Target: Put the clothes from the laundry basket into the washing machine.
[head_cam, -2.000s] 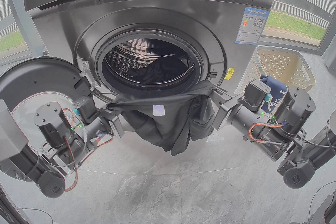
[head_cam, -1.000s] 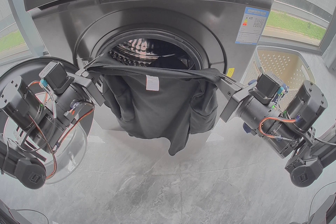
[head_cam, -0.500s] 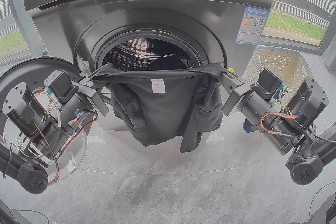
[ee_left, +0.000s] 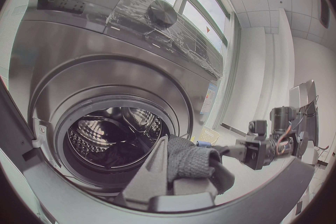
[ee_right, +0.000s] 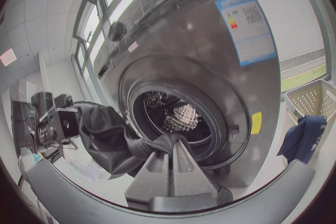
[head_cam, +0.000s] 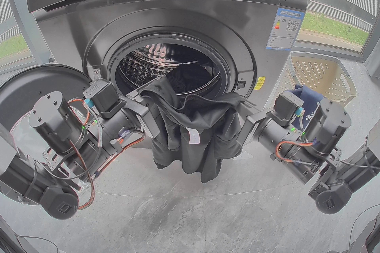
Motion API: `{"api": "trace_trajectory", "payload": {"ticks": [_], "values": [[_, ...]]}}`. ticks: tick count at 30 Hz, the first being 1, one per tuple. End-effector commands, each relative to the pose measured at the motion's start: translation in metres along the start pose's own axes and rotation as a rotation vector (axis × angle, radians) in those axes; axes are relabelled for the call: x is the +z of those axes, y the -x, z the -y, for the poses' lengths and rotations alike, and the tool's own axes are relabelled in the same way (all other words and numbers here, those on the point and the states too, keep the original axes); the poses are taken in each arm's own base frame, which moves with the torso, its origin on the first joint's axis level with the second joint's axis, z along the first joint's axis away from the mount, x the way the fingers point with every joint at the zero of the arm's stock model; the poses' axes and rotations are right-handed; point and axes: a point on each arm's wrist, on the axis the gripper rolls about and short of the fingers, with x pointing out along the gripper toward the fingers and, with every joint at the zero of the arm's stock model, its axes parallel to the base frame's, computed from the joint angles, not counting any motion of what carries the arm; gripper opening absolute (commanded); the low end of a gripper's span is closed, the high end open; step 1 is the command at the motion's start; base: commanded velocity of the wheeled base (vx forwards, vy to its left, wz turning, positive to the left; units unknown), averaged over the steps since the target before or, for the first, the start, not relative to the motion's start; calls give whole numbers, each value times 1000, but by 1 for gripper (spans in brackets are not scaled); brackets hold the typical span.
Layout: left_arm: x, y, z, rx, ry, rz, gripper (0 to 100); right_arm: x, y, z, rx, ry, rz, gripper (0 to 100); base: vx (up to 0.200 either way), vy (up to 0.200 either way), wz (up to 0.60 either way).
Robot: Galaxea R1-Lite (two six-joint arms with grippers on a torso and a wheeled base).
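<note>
- Before the open drum (head_cam: 146, 62) of the washer (head_cam: 158, 12), a black garment (head_cam: 194, 123) is held slung between the two grippers. Its bulk hangs below the door rim.
- One edge is pinched in the left gripper (head_cam: 144, 101), whose jaws are closed on a bunched fold. From the left wrist, the cloth is seen wadded between and over the fingers.
- The other edge is clamped in the right gripper (ee_right: 171, 147). Its jaws are nearly touching, and a thin strip of fabric is drawn out from the tips.
- The black garment is judged soft, light and limp. It sags and folds freely, so no shape is kept, and trailing parts may catch on the rim.
- Hold is best taken at bunched edges or seams, as is done now, since a single layer could slip.
- More dark cloth is seen inside the drum.
- A blue garment (head_cam: 310, 97) is draped over the basket (head_cam: 344, 80), to the right of the washer.
</note>
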Motion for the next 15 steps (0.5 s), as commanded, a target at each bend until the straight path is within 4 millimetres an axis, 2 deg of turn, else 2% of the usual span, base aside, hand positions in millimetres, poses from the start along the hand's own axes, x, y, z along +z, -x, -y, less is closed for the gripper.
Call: {"api": "trace_trajectory", "payload": {"ticks": [1, 2, 3, 8, 9, 10, 13, 15], "values": [[-8, -11, -1, 6, 5, -7, 0, -39, -2, -5, 14, 8, -120, 0, 0, 0, 0], [-7, -11, -1, 6, 7, -3, 0, -45, -2, -8, 21, 10, -138, 0, 0, 0, 0], [-6, -12, -1, 7, 6, 1, 0, -50, -1, -10, 32, 10, -155, 100, 0, 0, 0], [-2, -18, -4, 21, 4, 34, 0, -84, 10, -30, 90, 21, -282, 100, 0, 0, 0], [-2, -18, -4, 21, 4, 34, 0, -84, 10, -30, 90, 21, -282, 100, 0, 0, 0], [2, -20, -5, 35, 2, 54, 0, -99, 19, -35, 109, 33, -353, 100, 0, 0, 0], [6, -20, -6, 37, 1, 71, 0, -115, 28, -31, 100, 48, -434, 100, 0, 0, 0], [7, -20, -6, 37, 1, 73, 0, -119, 29, -30, 94, 52, -450, 100, 0, 0, 0]]}}
